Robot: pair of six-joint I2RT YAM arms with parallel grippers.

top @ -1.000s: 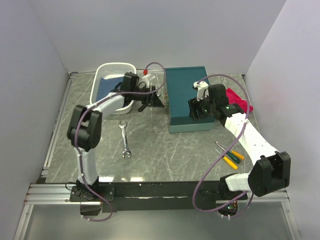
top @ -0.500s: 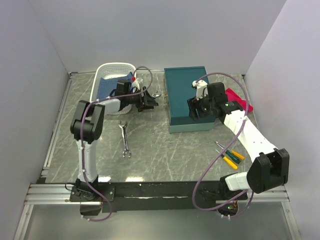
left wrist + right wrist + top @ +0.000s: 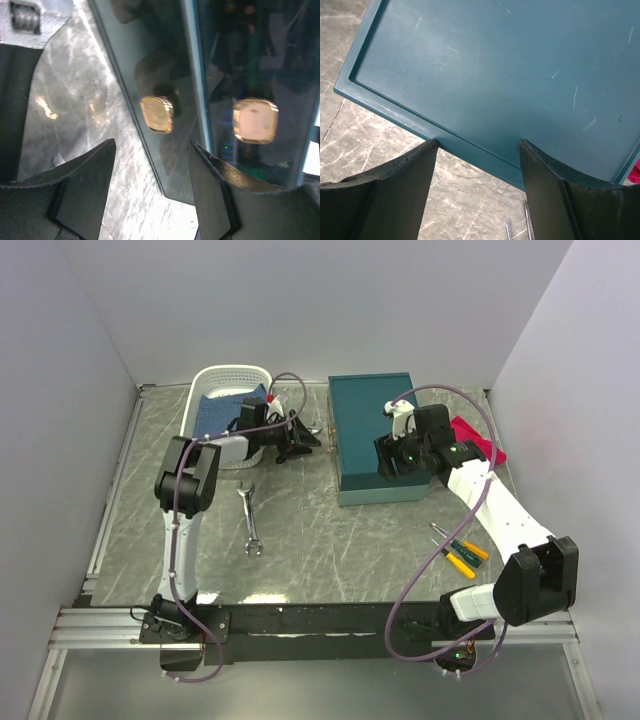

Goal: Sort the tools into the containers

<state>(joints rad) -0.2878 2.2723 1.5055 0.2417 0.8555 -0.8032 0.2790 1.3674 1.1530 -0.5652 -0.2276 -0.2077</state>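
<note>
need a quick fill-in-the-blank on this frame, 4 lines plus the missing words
1. The teal box is ___.
2. The silver spanner lies on the ___.
3. The blue cloth sits in the white ___.
4. The right end effector hangs over the box, jaws ___.
Missing: closed; table; basket; open.

The right arm (image 3: 490, 505) hides part of the red cloth (image 3: 475, 437) and the box's (image 3: 360, 430) right edge. The left arm (image 3: 225, 445) covers the basket's (image 3: 225, 370) near rim. Close up, the box's brass fittings (image 3: 156, 114) look blurred.
</note>
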